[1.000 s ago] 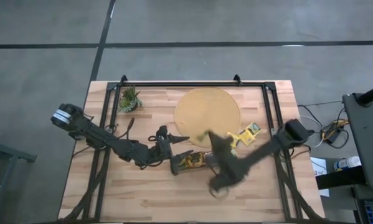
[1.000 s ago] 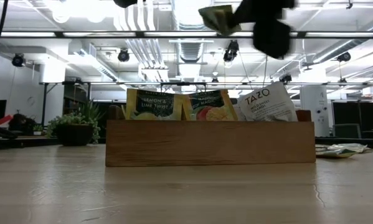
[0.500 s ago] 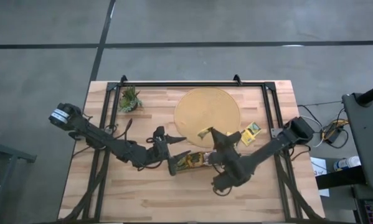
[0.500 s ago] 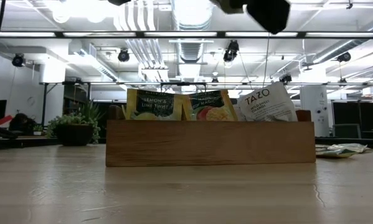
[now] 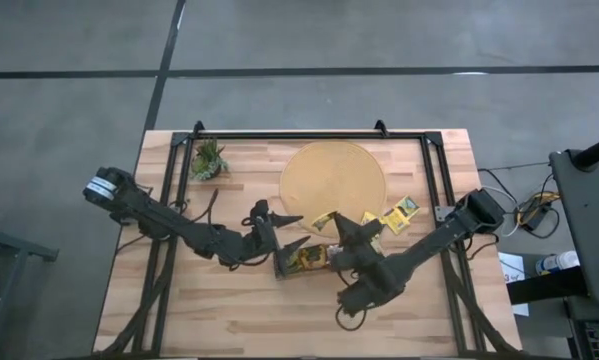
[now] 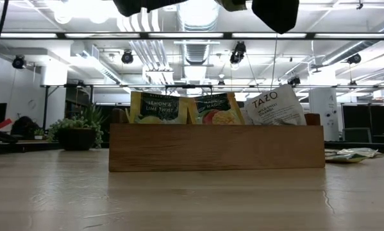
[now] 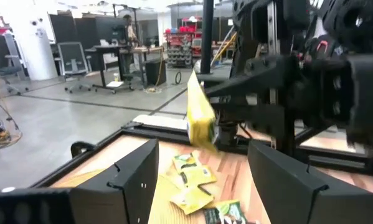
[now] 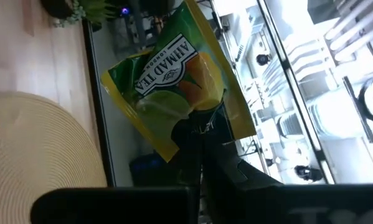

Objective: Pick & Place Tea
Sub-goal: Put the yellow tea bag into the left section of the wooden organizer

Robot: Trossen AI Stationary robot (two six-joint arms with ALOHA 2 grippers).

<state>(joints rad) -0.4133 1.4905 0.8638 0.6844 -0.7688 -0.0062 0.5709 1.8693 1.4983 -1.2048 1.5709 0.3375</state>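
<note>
My right gripper [image 5: 337, 226] is shut on one green-and-yellow tea sachet [image 8: 170, 81], raised over the table between the round tan mat [image 5: 333, 175] and the brown tray [image 5: 304, 261]. In the left wrist view the sachet [image 7: 200, 118] shows edge-on. My left gripper [image 5: 291, 231] is open, a short way left of the sachet and level with it, its fingers pointing at it. More sachets stand upright in the tray [image 6: 216, 146]. A few loose sachets [image 5: 399, 213] lie flat on the wood by the mat's right side. My right gripper pinches the sachet between its two fingers at the middle of one edge [image 8: 195, 121], reaching level from the table's right. The sachet is lifted clear of the table and stands out beyond the fingertips [image 8: 202, 134], its printed face toward the wrist camera.
A small green plant [image 5: 208, 158] sits at the far left corner. A black frame [image 5: 299, 136] runs around the table's far side and both flanks. Bare wood lies along the near edge [image 5: 279, 325]. Both arms meet close together over the tray.
My right gripper has risen with the sachet, whose lower edge still shows at the top of the low view, and it has settled from a blurred swing near the mat's near edge. My left gripper has barely moved but shows larger at the top of the low view.
</note>
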